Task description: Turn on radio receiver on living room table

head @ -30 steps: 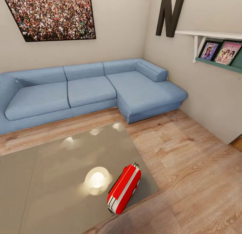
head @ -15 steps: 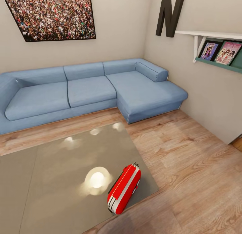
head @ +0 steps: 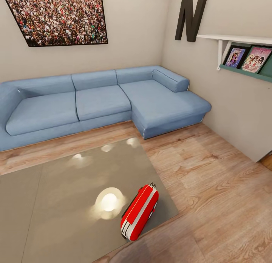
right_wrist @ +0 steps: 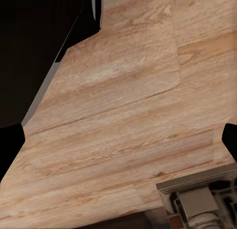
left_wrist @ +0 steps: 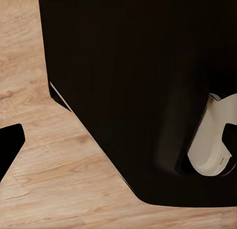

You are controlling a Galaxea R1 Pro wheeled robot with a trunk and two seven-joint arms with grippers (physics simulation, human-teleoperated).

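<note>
The red radio receiver (head: 139,212) lies tilted on its side near the front right corner of the glossy grey-taupe table (head: 64,202), its white edge band facing up and its thin wire handle at the far end. Its dial face is turned away from me. In the left wrist view, my left gripper (left_wrist: 118,140) is open over the wood floor, beside the robot's dark body (left_wrist: 138,81). In the right wrist view, my right gripper (right_wrist: 118,140) is likewise open above bare floorboards, with nothing between its fingers.
A blue L-shaped sofa (head: 102,100) lines the far wall under a crowd photo (head: 56,15). A black letter N (head: 190,13) and a shelf with magazines (head: 245,57) hang on the right wall. Wood floor (head: 211,180) lies right of the table. A carved wooden piece (right_wrist: 197,204) stands near the right gripper.
</note>
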